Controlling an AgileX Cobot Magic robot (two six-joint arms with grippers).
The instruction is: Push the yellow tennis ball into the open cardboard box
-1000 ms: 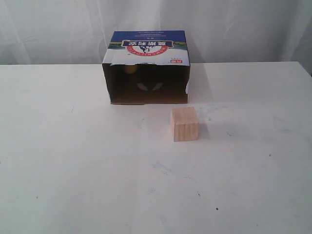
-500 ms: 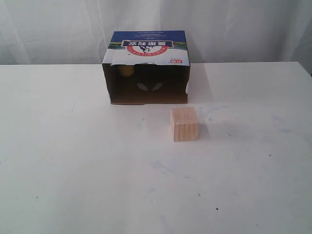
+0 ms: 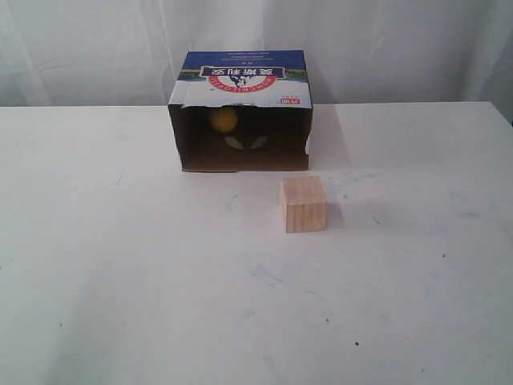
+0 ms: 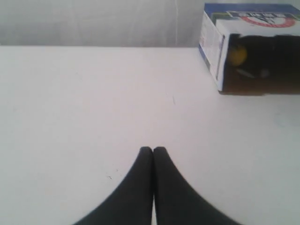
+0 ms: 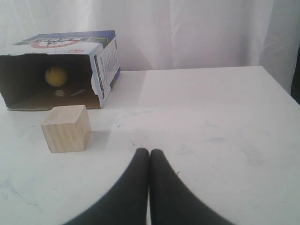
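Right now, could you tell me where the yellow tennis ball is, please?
In the exterior view, the yellow tennis ball is inside the open cardboard box, in the left part of its interior, beyond the wooden cube that stands outside the opening.

We take this for a robot test lab, not a home or a shop. A plain white table (image 3: 120, 289), scuffed with faint bluish marks and small dark specks, stands before a white pleated curtain (image 3: 88, 48) that closes off the background. The things on the table look like staged props: a brown cardboard carton with a blue printed top (image 3: 240, 62) and a pale wooden cube (image 3: 304, 204). The wrist views show the black left claw (image 4: 153, 151) and the black right claw (image 5: 149, 152) over the table.
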